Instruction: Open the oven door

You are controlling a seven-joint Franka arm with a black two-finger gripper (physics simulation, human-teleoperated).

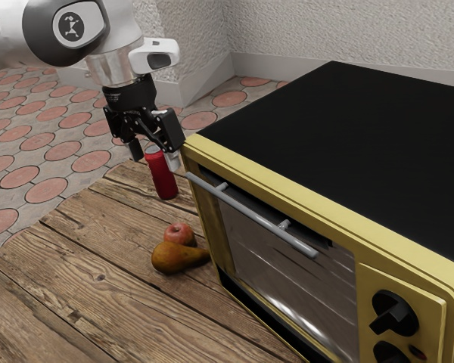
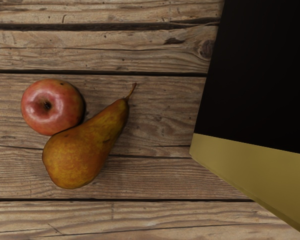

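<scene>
1. Presently, the task was judged to be at the approach: the gripper [image 1: 153,153] hung beside the oven's [image 1: 337,144] corner at the exterior view's left, apart from the handle [image 1: 253,216].
2. State of the hand: the two fingers stood wide, with nothing pinched between them; the red can [image 1: 163,181] stood upright on the table [image 1: 68,257] and was not held.
3. Position of the task's thing: the oven door [image 1: 284,265] formed the glazed front of the oven, shut, with its bar-shaped handle running along its upper part and the knobs [image 1: 395,312] beside it toward the exterior view's right.
4. Next move (judged): the hand needed to travel round to the front of the oven, come level with the bar and turn so that the fingers could straddle or hook it. A pull outward and down would probably follow, the handle's high placement suggesting a hinge along the lower edge.
5. Hazards (judged): a path taken too close risked striking the oven's corner. The pear [image 2: 85,147] and the apple [image 2: 52,106], touching one another near that corner, might have been knocked by a low sweep.
</scene>
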